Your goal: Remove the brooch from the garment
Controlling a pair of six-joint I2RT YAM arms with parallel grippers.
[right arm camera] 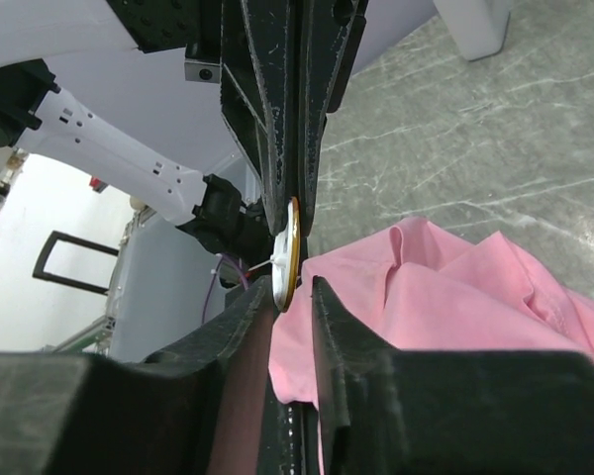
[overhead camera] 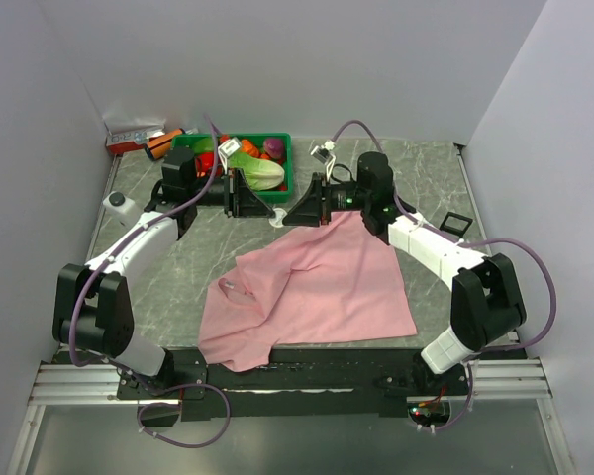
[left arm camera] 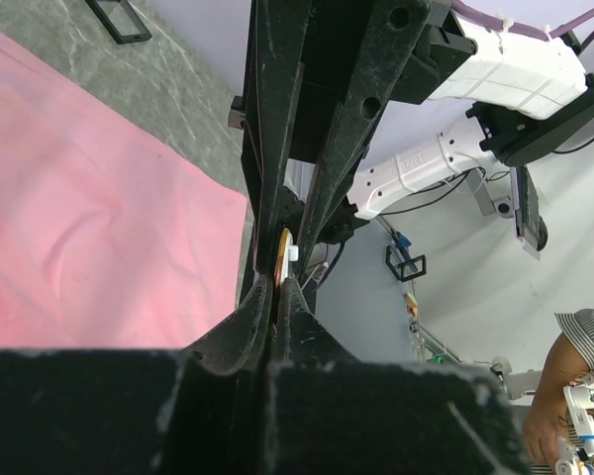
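"Where is the brooch (right arm camera: 289,252)?"
"Edge-on at the tips of your left gripper (left arm camera: 277,287), whose jaws are closed on it."
"And your right gripper (right arm camera: 295,297)?"
"Its jaws are narrow, with no garment between them. The brooch sits just past its fingertips."

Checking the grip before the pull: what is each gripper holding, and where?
Left gripper pinches the brooch by its rim; right gripper hovers above the garment beside it, grip unclear.

Pink garment (overhead camera: 327,287), edge-on brooch (right arm camera: 289,252) not touching
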